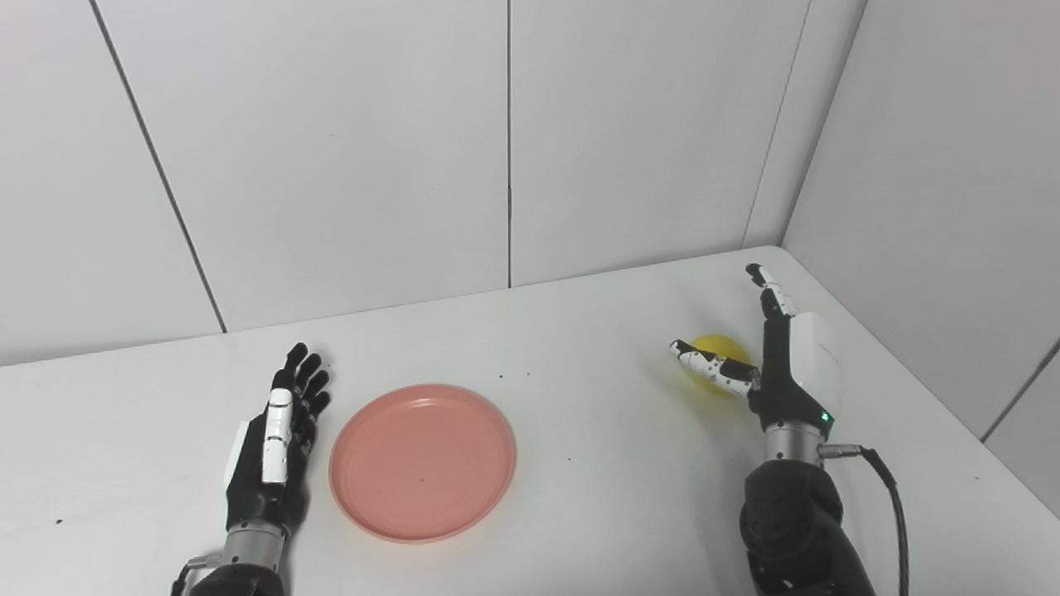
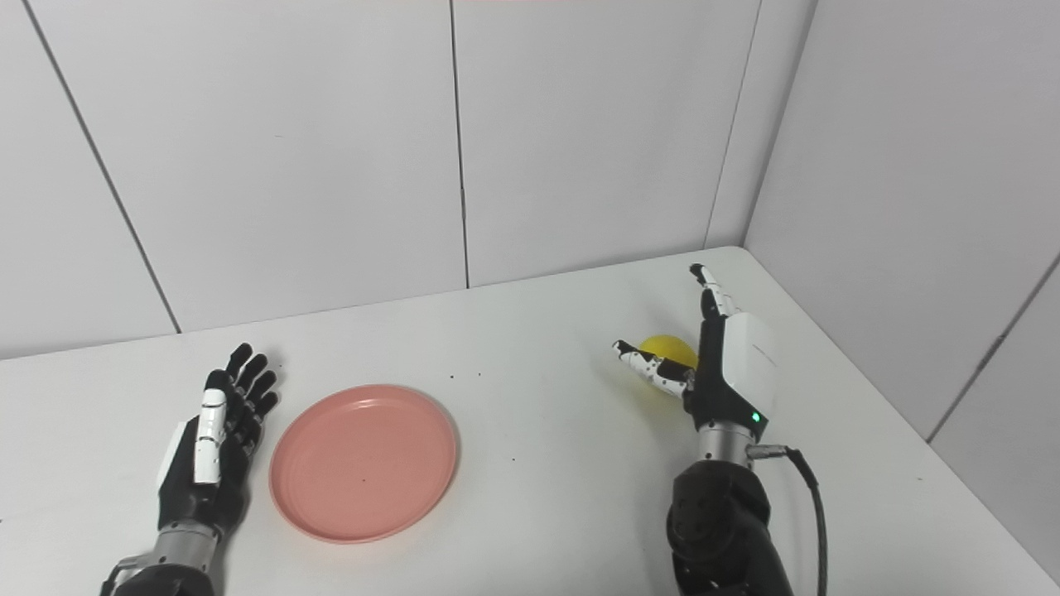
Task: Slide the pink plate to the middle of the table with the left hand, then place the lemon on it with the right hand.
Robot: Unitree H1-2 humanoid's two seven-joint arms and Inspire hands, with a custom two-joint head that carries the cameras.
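Plate: pink plate (image 1: 422,462) lies flat on the worktop (image 1: 596,463), left of the middle.
Left hand: left hand (image 1: 277,443) is just beside the plate's left rim, fingers spread and straight, grasping nothing; whether it touches the rim cannot be told.
Push direction: the plate lies to that hand's right, so the slide would go rightward.
Lemon: lemon (image 1: 719,362) sits far right, well apart from the plate.
Right hand: right hand (image 1: 782,364) stands on edge just right of the lemon, released, thumb crossing in front of it.
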